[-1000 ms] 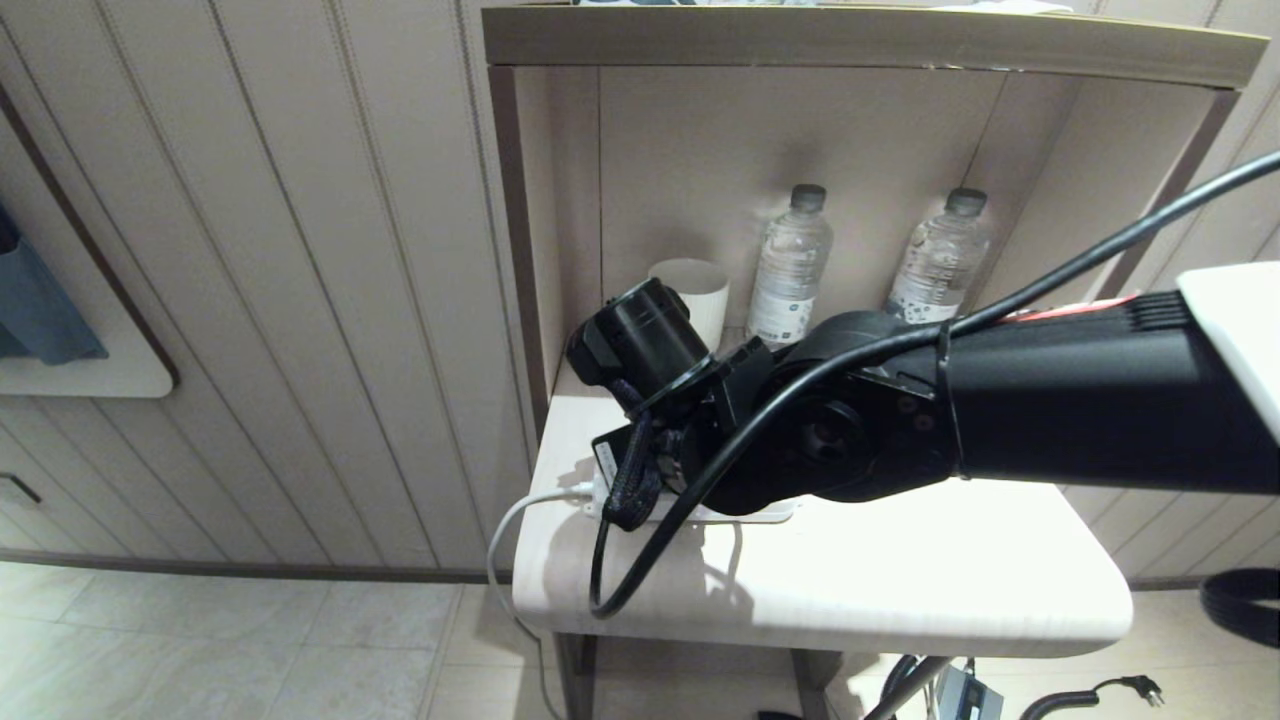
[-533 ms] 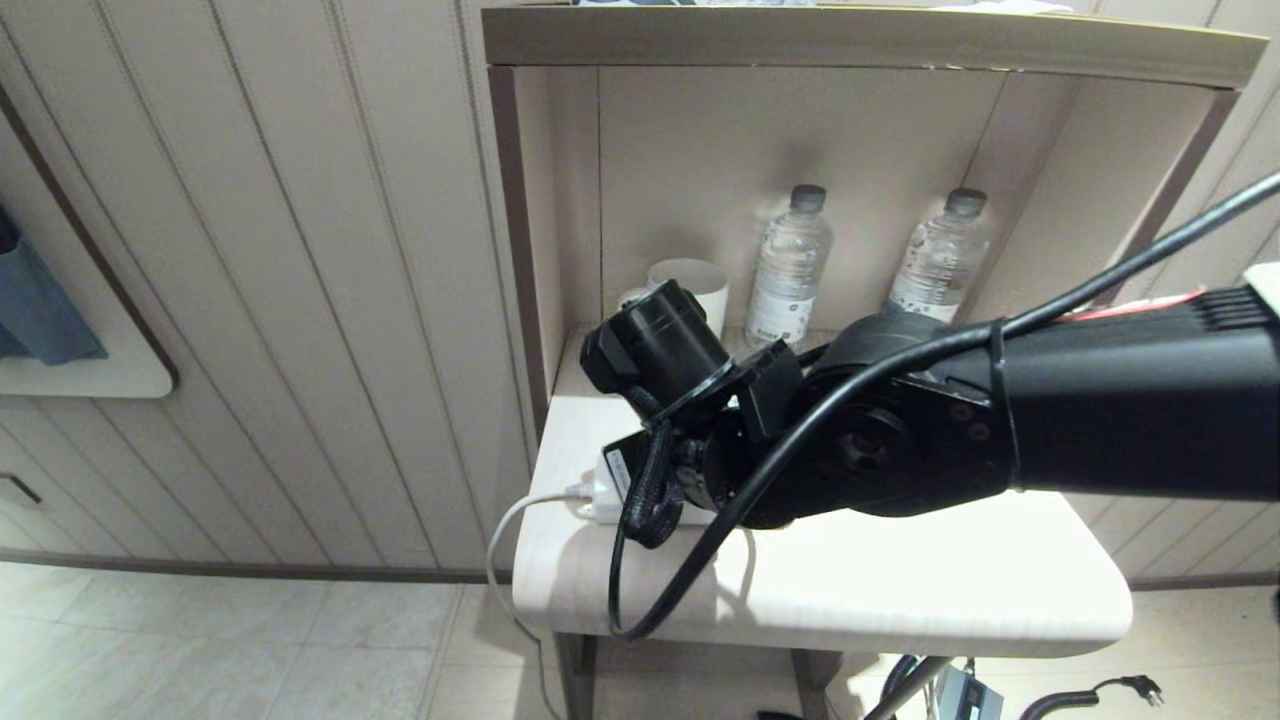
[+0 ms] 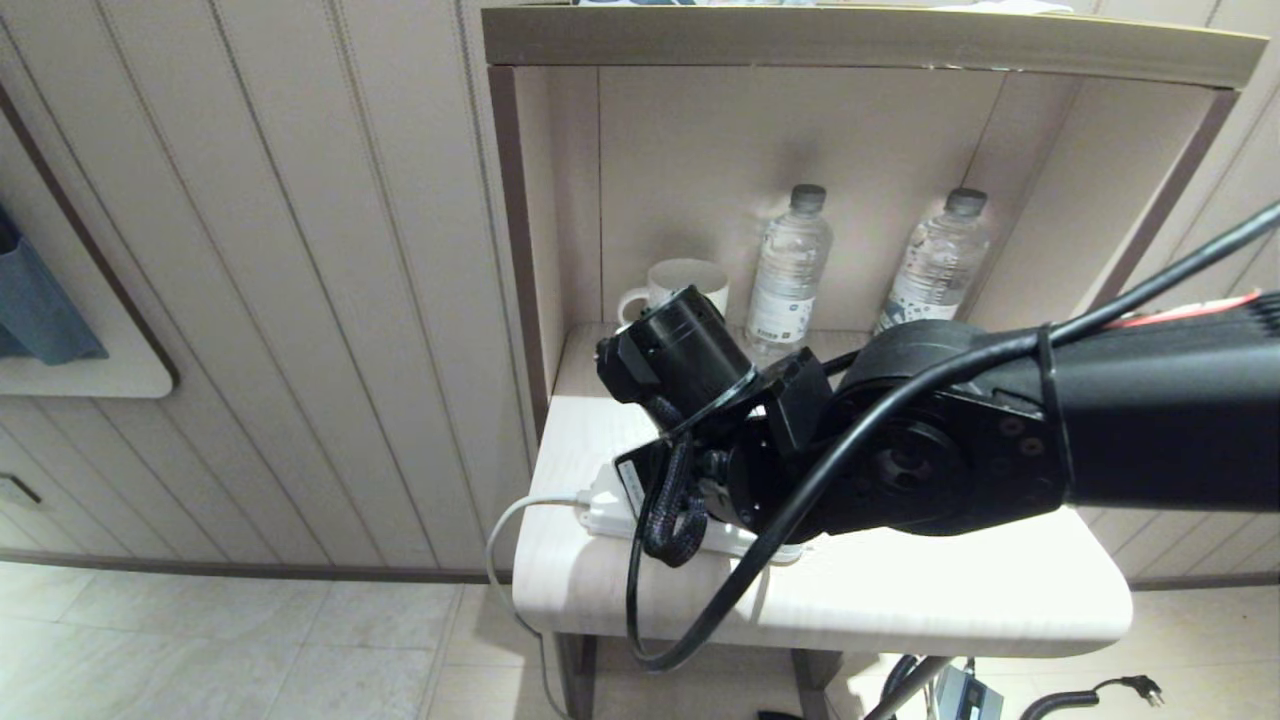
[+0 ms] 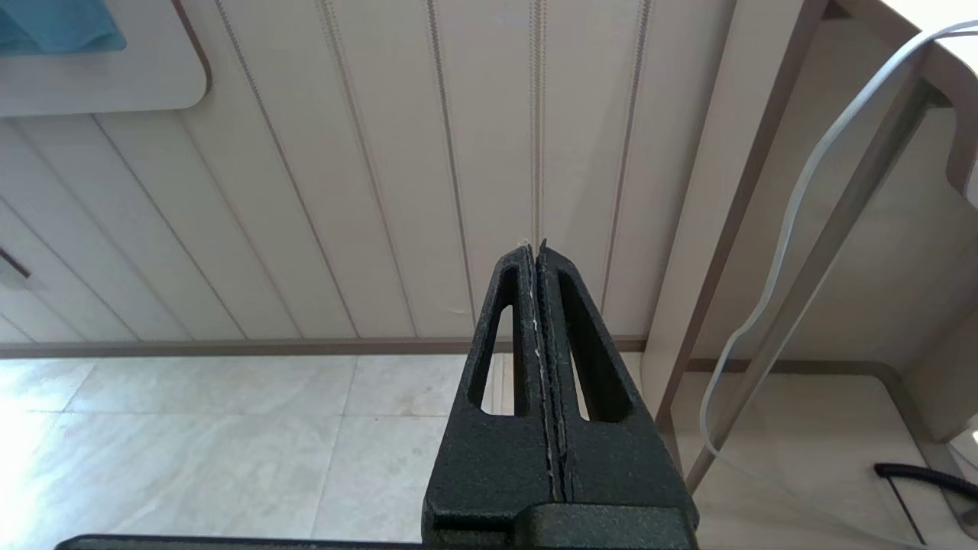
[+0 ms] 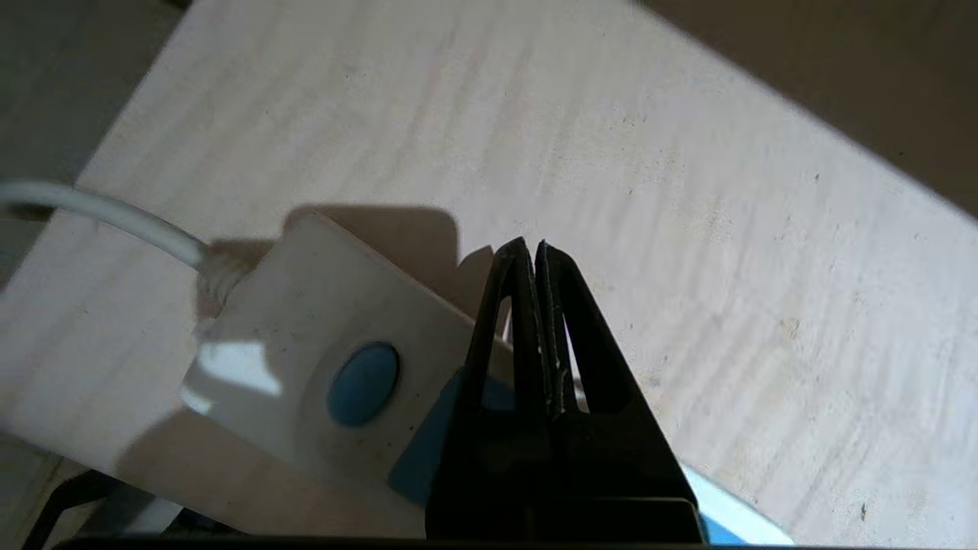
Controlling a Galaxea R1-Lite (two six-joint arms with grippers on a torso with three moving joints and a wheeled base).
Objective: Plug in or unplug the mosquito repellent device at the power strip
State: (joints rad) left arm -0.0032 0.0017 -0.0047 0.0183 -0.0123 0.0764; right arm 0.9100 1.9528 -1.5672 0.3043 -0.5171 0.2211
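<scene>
The shelf unit [image 3: 870,45] frames everything; its white tabletop [image 3: 950,590] carries the power strip [image 3: 605,508]. Over the last second the right arm [image 3: 1000,450] has drawn back toward the robot, uncovering more of the strip's corded end. The right gripper [image 5: 532,248], fingers pressed together and empty, hovers above the strip beside its blue button [image 5: 364,383]. The left gripper [image 4: 535,252], likewise closed, is parked pointing at the wall. The mosquito repellent device isn't visible, so plugging progress can't be judged.

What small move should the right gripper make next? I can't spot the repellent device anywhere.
Probably lift the right gripper back from the power strip. It is shut and empty above the strip's end with the blue button, and the arm hides most of the strip in the head view, so the device cannot be located.
</scene>
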